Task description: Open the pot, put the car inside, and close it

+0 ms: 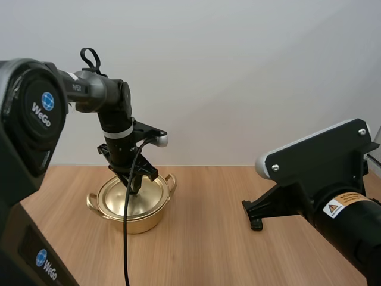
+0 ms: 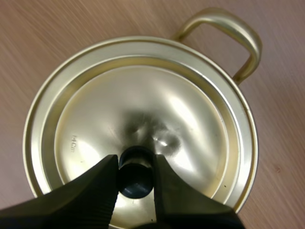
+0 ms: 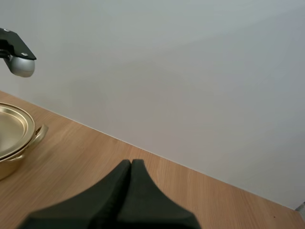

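On the left side of the wooden table [image 1: 238, 250], a gold-coloured pot [image 1: 140, 221] stands upright with its lid [image 1: 116, 199] seated flat on the rim. The pot has two looped side handles, and one handle [image 2: 228, 33] arches out over the bare wood beside the lid's edge. The lid is a shallow, polished dome with stepped rings round it, and a small black knob [image 2: 136, 179] stands at its centre.

The left arm reaches down from above the pot. Its left hand [image 1: 134, 189] points steeply down onto the middle of the lid. From the left wrist, the two black fingers [image 2: 107, 174] stand to either side of the knob. Their ribbed inner faces press against it, so the hand is clamped on the knob. The lid rests level on the pot, with no gap to be seen at the rim.

The right arm [image 1: 321, 173] lies low over the right side of the table, well apart from the pot. The right hand [image 3: 131, 162] has its fingers closed together into one dark wedge and grips nothing. It hangs above bare wood, and the pot is off to one side of it, with a handle turned towards it.
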Controlling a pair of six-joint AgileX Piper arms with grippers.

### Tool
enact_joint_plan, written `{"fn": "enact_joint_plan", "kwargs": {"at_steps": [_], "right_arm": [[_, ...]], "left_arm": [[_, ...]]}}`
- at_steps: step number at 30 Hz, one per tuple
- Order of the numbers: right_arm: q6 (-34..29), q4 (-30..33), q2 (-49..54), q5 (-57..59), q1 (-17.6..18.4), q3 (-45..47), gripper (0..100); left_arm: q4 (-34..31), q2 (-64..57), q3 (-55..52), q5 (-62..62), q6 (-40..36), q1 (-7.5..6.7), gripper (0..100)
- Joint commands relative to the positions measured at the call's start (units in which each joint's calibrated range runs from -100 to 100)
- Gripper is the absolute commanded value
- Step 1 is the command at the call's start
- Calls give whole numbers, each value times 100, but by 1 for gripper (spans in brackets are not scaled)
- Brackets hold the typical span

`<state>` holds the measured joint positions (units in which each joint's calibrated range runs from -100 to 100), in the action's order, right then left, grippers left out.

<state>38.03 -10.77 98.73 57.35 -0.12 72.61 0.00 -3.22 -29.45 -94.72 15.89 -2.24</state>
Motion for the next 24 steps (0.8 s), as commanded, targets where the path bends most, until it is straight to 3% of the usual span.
{"fn": "enact_joint_plan", "kwargs": {"at_steps": [1,6,10,17,21,24], "right_arm": [[-5,-4,8,21,-6,4,0],[-5,-4,8,110,-6,4,0],[-5,-4,8,150,-6,4,0],[-5,-4,-60,242,-6,14,0],[-5,-4,-133,263,-6,14,0],[-5,35,-185,263,-21,14,0]], "left_arm": [[0,-134,175,-21,-1,-2,0],[0,-695,769,7,-100,-2,0],[223,-1455,1238,736,-328,-2,0],[466,-3483,1611,3868,-473,6,0],[466,-4378,1854,5970,-649,108,0],[466,-4803,2187,6288,-764,178,0]]}}
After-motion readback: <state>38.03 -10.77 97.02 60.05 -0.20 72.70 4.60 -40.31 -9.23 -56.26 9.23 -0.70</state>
